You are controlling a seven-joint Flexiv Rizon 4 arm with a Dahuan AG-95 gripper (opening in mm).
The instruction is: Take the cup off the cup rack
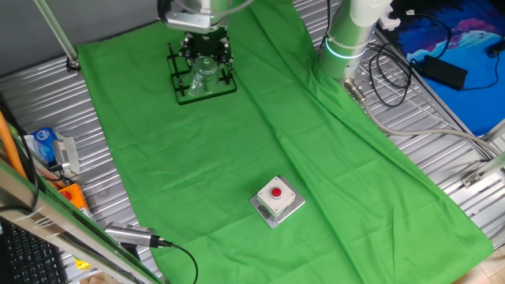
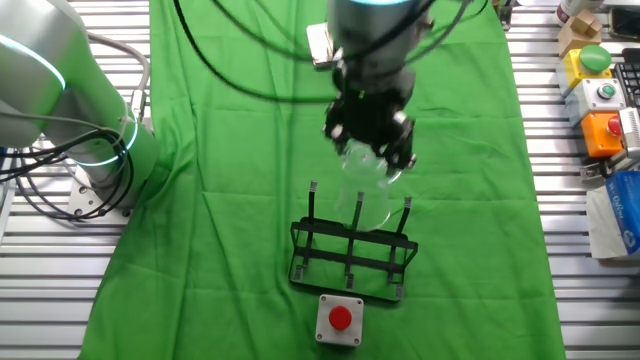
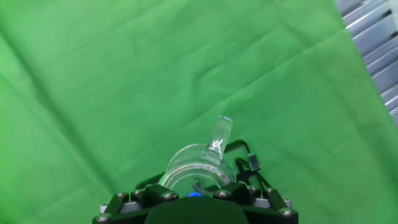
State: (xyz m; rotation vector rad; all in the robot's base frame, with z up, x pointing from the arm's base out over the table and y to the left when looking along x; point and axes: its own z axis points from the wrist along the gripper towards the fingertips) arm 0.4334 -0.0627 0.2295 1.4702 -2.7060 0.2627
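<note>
A table of ribbed silver metal slats (image 1: 442, 185) carries everything, and a wrinkled bright green cloth (image 1: 237, 150) is spread over most of its middle. Directly on the cloth stand a small black wire rack with upright pegs (image 2: 352, 255) and, well apart from it in one fixed view, a small grey box with a round red button (image 1: 277, 200). On the bare slats lie black cables (image 1: 394, 75).

Green cloth (image 1: 237, 150) covers table centre. Grey box w/ red button (image 1: 277, 200) sits on cloth, near edge. Black power adapter (image 1: 442, 69) on blue mat (image 1: 465, 47), off cloth. Button boxes (image 2: 597, 95) stacked at side.
</note>
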